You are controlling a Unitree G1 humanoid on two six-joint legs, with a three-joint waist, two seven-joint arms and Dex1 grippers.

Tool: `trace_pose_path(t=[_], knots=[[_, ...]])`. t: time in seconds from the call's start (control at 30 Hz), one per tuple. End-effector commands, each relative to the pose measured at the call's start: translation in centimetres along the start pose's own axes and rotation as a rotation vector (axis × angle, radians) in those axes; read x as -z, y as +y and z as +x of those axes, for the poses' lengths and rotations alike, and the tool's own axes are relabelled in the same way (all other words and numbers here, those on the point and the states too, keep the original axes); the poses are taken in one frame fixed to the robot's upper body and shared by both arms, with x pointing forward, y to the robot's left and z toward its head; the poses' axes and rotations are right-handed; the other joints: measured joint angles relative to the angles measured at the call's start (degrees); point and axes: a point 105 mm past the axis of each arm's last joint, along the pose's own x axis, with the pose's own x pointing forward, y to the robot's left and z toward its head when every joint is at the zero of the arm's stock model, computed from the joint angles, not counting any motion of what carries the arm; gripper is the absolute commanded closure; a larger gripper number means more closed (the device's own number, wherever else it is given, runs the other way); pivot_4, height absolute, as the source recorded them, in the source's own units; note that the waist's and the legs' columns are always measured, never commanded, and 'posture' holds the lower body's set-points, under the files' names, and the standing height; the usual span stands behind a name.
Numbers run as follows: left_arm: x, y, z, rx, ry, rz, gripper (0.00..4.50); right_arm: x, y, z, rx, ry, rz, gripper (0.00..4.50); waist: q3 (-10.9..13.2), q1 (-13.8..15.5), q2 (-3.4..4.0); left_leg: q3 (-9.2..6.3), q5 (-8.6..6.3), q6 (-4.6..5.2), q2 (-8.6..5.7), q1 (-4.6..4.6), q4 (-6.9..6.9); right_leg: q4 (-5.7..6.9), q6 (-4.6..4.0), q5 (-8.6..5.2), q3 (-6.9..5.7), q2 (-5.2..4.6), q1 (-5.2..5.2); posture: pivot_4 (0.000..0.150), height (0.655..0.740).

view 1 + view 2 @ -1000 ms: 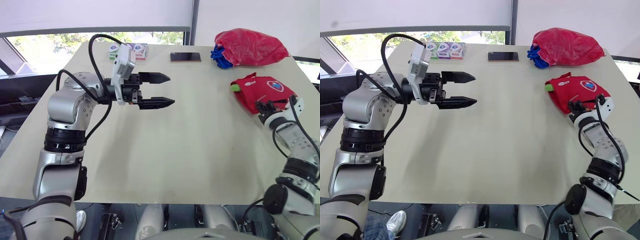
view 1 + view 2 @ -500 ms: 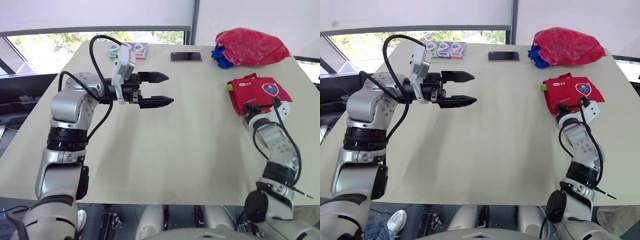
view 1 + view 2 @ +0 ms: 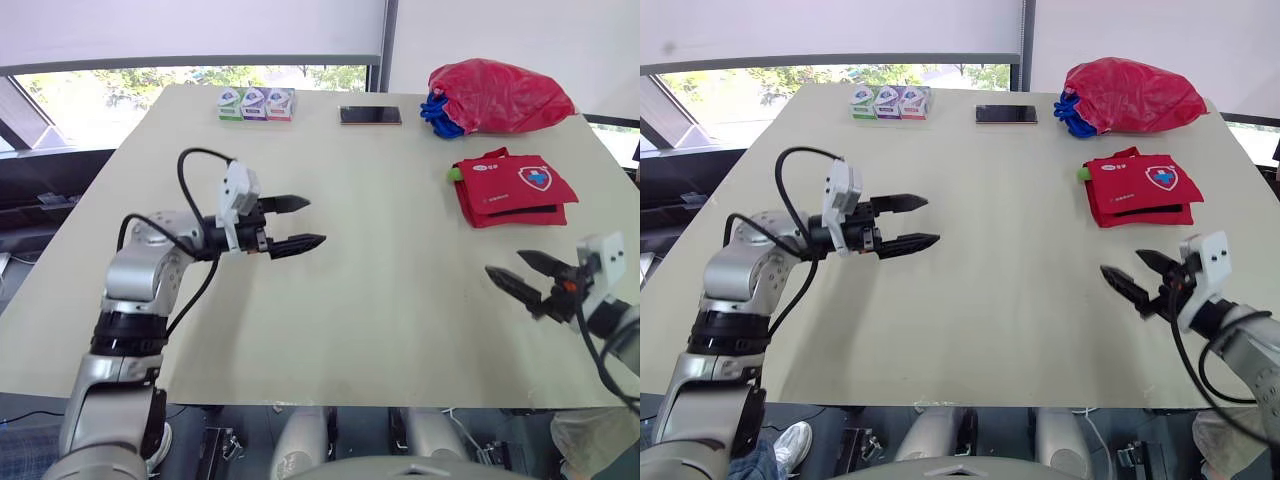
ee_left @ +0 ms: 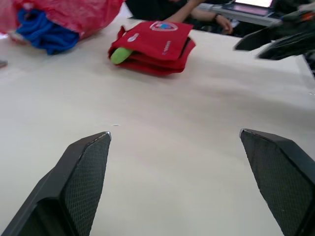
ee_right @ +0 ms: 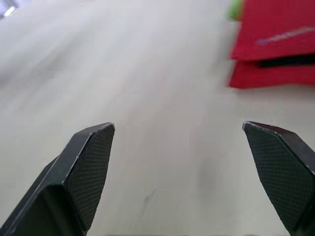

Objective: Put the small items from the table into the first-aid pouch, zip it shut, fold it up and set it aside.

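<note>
Eye views: first-aid pouch (image 3: 516, 187) lies folded flat on the right side of the table (image 3: 380, 300), just in front of a red bag (image 3: 500, 92); both arms are clear of it; left gripper (image 3: 316, 220) hangs over the table's left half, fingers parted, nothing between them; right gripper (image 3: 503, 262) is near the front right edge, also spread and empty; three small boxes (image 3: 256, 103) and a phone (image 3: 370, 115) sit along the far edge. Risk: if the boxes count as the small items, the pouch has been closed up without them.

Left wrist view: own fingers wide apart over bare tabletop; a green object (image 4: 120, 55) pokes out of the pouch's folded end; possibly the zip is not fully run, though the zip itself cannot be made out. Risk: any nudge could work the green piece loose or let the fold spring open.

Right wrist view: fingers splayed wide, empty, the pouch ahead and to one side. Risk: a low sweep of this arm could catch the pouch's edge and drag it.
</note>
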Motion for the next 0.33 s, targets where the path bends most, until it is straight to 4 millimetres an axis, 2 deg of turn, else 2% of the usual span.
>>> trace_pose_path(t=[0.03, 0.2, 0.33], knots=[[1.7, -0.8, -1.9, -0.074, -0.009, -0.007, 0.00, -0.7, 0.8, -2.5, -0.137, -0.023, -0.233, 0.06, 0.0, 0.0, 0.03, 0.05, -0.01, 0.00, 0.00, 0.02, -0.01, 0.00, 0.00, 0.01, 0.04, -0.04, 0.00, 0.150, 0.7400], [4.8, -2.0, -3.9, -0.140, 0.052, -0.048, 0.00, -0.2, -0.4, -4.7, -0.179, -0.058, -0.342, 0.06, 0.1, 0.3, -0.17, 0.09, -0.01, 0.00, 0.02, 0.01, 0.05, -0.01, -0.31, -0.03, -0.02, -0.16, -0.02, 0.150, 0.7400], [6.0, -2.8, -4.9, -0.155, 0.094, -0.012, 0.00, 0.1, -1.3, -6.1, -0.169, -0.085, -0.338, 0.06, 0.1, 0.6, -0.15, 0.10, -0.02, -0.01, 0.01, 0.05, 0.01, -0.01, -0.37, -0.02, -0.05, -0.49, 0.00, 0.150, 0.7400]])
